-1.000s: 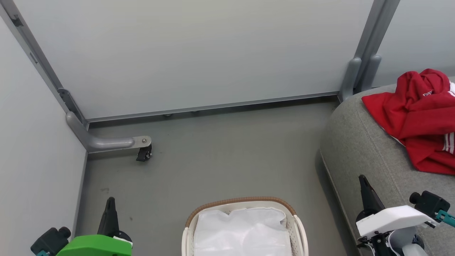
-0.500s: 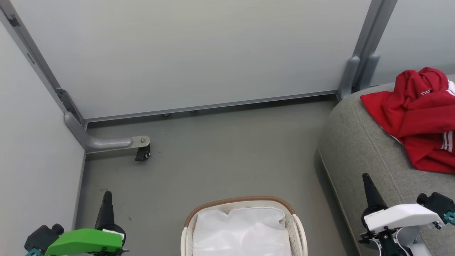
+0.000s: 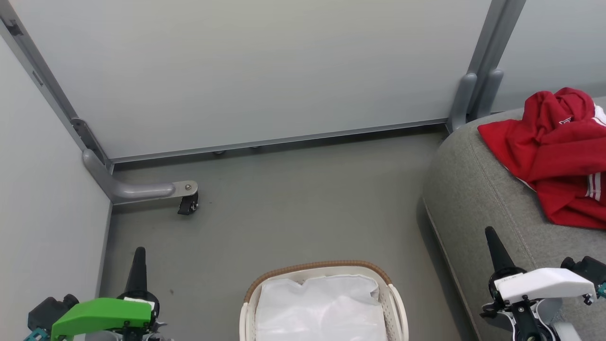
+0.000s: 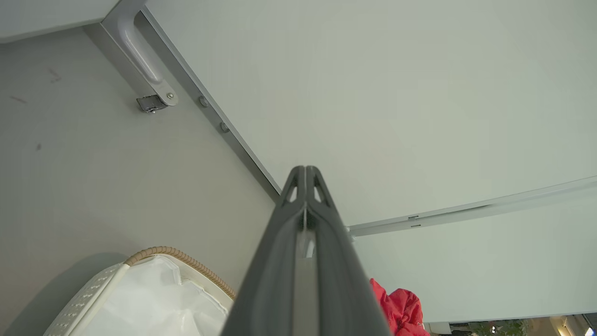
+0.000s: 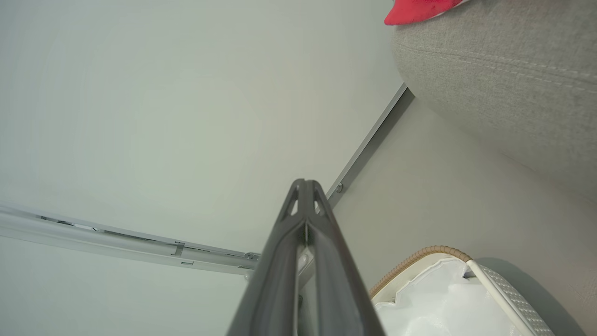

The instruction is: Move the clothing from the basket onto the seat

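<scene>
Bright red clothing (image 3: 558, 151) with white stripes lies crumpled on the grey seat (image 3: 473, 189) at the right; a bit of it shows in the left wrist view (image 4: 401, 308) and the right wrist view (image 5: 419, 9). The white basket (image 3: 322, 272) with a brown rim stands at the bottom centre, only its white liner showing inside. My left gripper (image 3: 138, 255) is shut and empty at the lower left, left of the basket. My right gripper (image 3: 490, 237) is shut and empty at the lower right, over the seat's front edge.
Pale partition walls (image 3: 265, 71) close the space behind and to the left. A grey metal foot with a black caster (image 3: 187, 204) sticks out over the grey floor (image 3: 303, 203) at the left. The basket (image 4: 116, 289) and seat (image 5: 503, 84) bound the floor to the right.
The head camera has shifted slightly, sliding the scene left and up. Both grippers stay shut, the left sits a little higher and further left and the right further right in view.
</scene>
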